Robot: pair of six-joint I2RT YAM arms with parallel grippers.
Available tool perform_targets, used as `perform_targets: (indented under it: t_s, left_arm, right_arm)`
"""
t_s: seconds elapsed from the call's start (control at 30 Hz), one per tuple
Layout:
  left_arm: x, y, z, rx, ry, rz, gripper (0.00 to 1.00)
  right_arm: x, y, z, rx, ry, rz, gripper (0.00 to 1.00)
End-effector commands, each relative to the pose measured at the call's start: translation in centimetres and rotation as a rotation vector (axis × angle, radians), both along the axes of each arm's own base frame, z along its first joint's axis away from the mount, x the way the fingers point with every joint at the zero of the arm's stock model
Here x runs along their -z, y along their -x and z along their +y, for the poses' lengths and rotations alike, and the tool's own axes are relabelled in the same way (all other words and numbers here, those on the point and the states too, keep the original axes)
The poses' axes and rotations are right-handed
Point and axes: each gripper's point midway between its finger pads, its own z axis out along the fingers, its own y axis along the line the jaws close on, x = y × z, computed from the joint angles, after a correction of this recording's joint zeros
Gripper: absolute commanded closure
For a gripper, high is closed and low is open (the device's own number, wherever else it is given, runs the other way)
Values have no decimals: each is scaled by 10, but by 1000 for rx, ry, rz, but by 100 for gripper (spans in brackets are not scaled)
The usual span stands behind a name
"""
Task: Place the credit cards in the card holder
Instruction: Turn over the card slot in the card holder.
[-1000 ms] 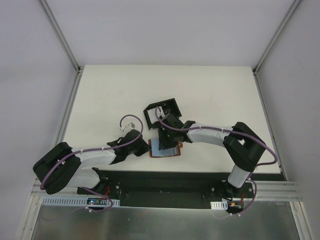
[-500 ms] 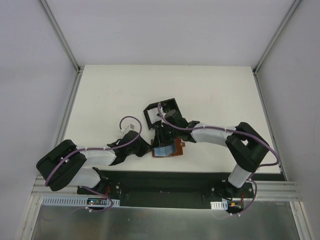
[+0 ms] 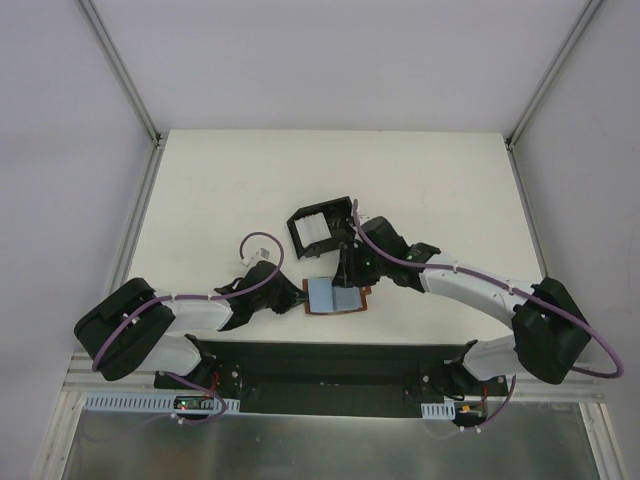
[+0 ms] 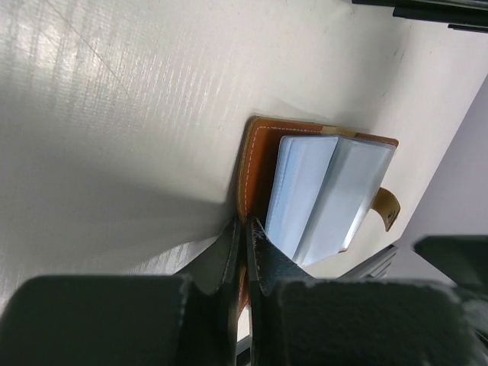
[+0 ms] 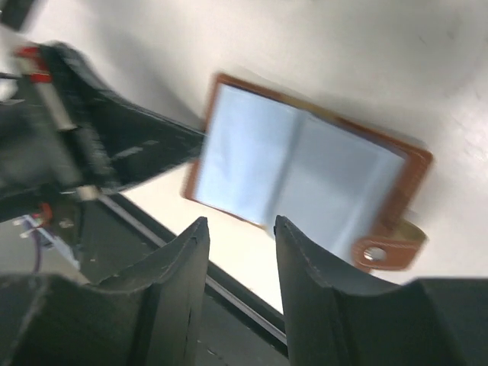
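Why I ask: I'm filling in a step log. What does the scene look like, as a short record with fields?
left gripper: shut on the brown edge of the wallet, which lies on the table
right gripper: open, nothing between the fingers, raised near the wallet
wallet: open, blue-grey plastic sleeves showing inside
black box: beyond the wallet, apart from it
white card: seems to lie in the black box
task: not done, cards remain in the black box

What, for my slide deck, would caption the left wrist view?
Left fingers pinch the edge of the open brown wallet, pale plastic sleeves showing inside, on a white table.
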Motion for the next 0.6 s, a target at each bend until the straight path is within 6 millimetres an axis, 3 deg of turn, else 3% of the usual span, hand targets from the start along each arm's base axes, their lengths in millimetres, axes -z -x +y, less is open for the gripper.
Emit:
perform_targets:
  t_s: [0.0, 0.3, 0.57]
  left_arm:
    - [62, 54, 57, 30, -266, 220, 100]
    - [59, 51, 54, 39, -261, 205, 100]
    - [59, 51, 52, 48, -262, 209, 100]
  right_arm:
    - [37, 7, -28, 59, 134, 93, 57]
    - [72, 16, -37, 73, 222, 180, 57]
    - [90, 19, -11, 30, 162, 269, 57]
